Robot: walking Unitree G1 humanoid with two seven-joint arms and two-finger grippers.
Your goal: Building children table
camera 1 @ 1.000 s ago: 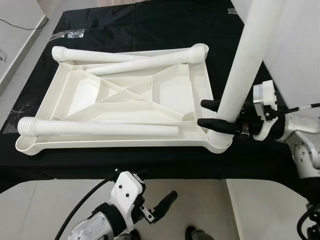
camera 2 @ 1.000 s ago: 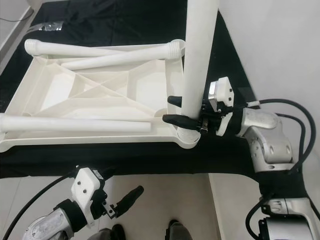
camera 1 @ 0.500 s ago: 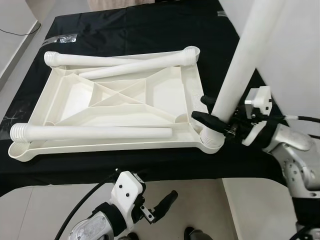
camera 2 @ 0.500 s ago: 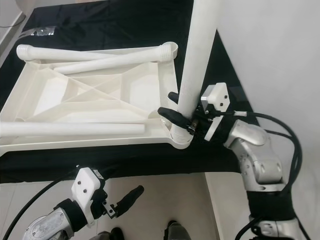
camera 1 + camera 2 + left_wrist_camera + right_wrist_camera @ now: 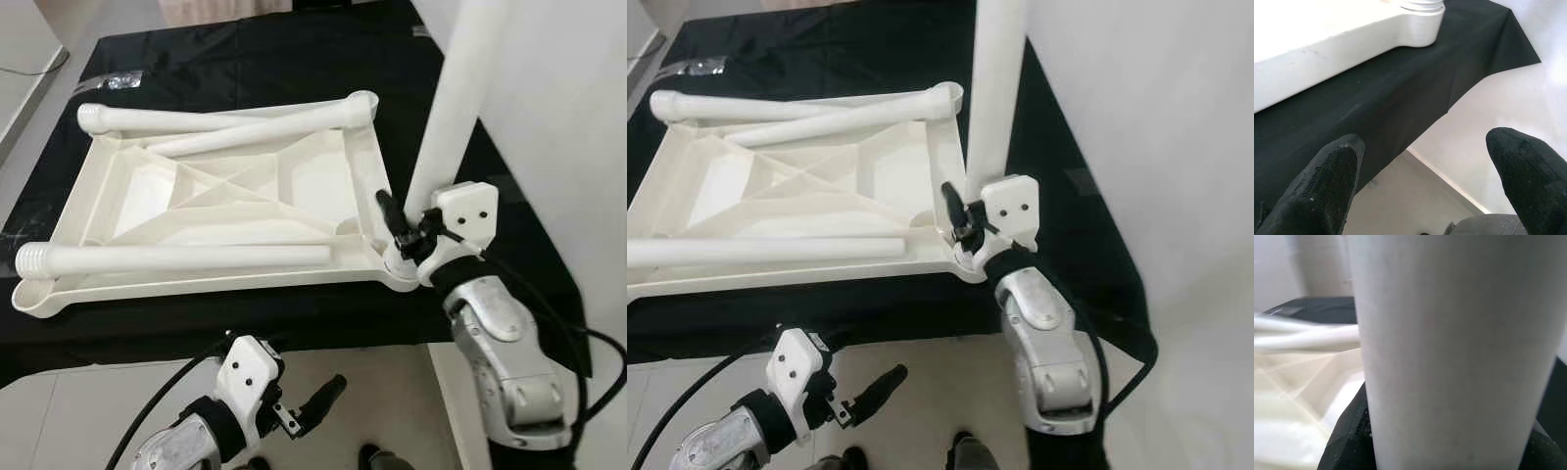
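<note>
The white tabletop [image 5: 196, 286] lies upside down on a black-covered surface. A white leg [image 5: 446, 117] stands nearly upright in the near right corner socket [image 5: 397, 266]. My right gripper [image 5: 402, 230] is shut on this leg just above the socket; up close the leg [image 5: 1449, 347] sits between the black fingers [image 5: 1347, 440]. Three loose legs lie on the tabletop: one along the front [image 5: 186, 258] and two crossing at the back [image 5: 274, 129]. My left gripper [image 5: 312, 406] hangs open below the near edge, empty, with the corner socket [image 5: 1420, 19] above its fingers [image 5: 1322, 186].
The black cloth [image 5: 509, 245] drapes over the surface's right and near edges. A small clear bag [image 5: 122, 80] lies at the back left. A white wall [image 5: 568, 117] rises close on the right. Pale tiled floor [image 5: 88, 411] lies below the near edge.
My right wrist has swung around the upright leg from its right side toward its near side, still gripping it. The camera has shifted. The left arm has stayed in place.
</note>
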